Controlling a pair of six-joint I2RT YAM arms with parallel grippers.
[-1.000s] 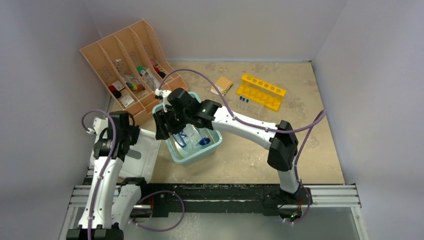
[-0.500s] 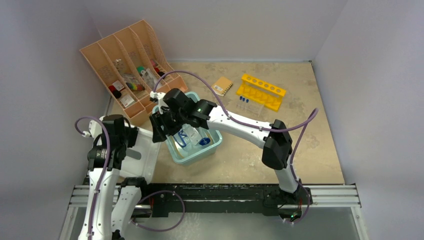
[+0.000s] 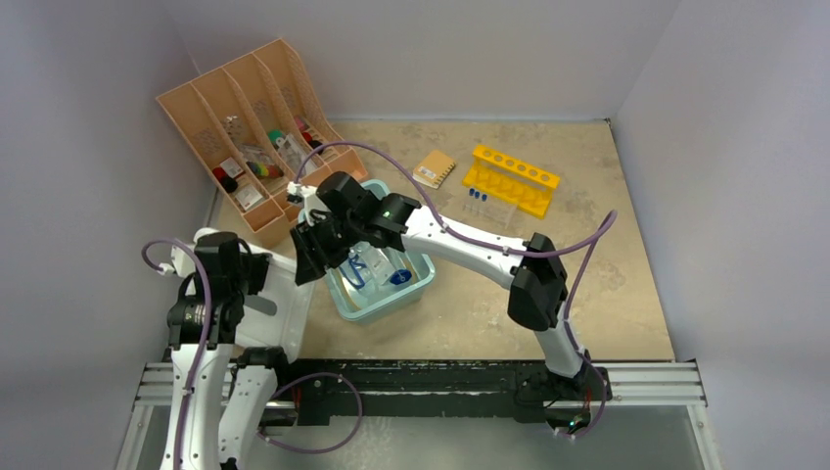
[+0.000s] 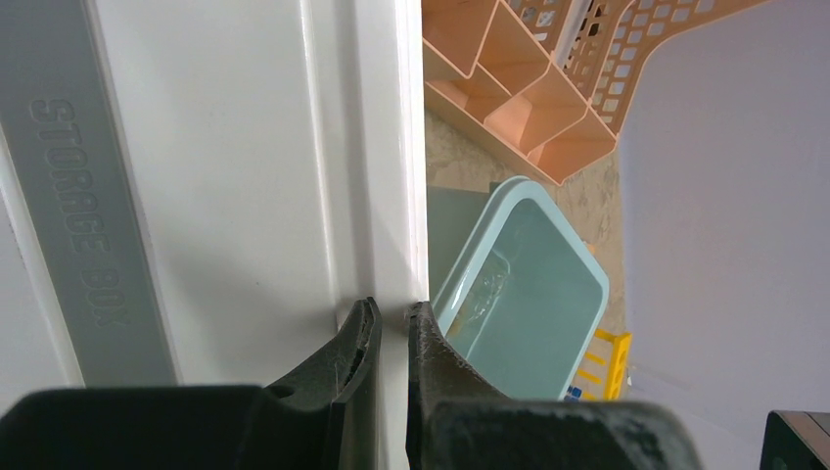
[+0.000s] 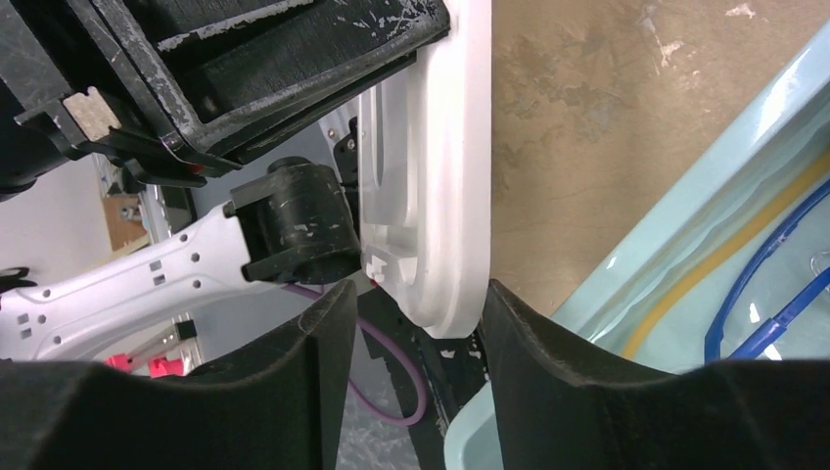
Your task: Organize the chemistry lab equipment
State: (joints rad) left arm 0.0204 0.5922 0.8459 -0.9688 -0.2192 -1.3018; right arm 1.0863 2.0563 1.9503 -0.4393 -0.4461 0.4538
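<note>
1 table (image 3: 607,245) is carrying almost everything. 1 peach organiser (image 3: 196,108) with 4 slots is standing at its far left corner. 1 white lid (image 3: 284,304) is held up over the near left edge, with 1 pale teal tub (image 3: 377,311) just beside it. 1 yellow rack (image 3: 514,176) is lying toward the far right edge, with 1 notebook (image 3: 435,167) near it.

Inside the tub, 1 pair of blue-rimmed goggles (image 3: 354,272), 1 clear cylinder (image 3: 398,277) and 1 amber tubing (image 5: 724,257) are resting. Blue-capped test tubes (image 3: 477,197), too small to count, are lying just beside the rack.

The left gripper (image 4: 391,313) is pinching the lid's rim, its fingers nearly together. The right gripper (image 5: 416,294) is straddling the lid's edge with its fingers partway apart, not gripping it.
</note>
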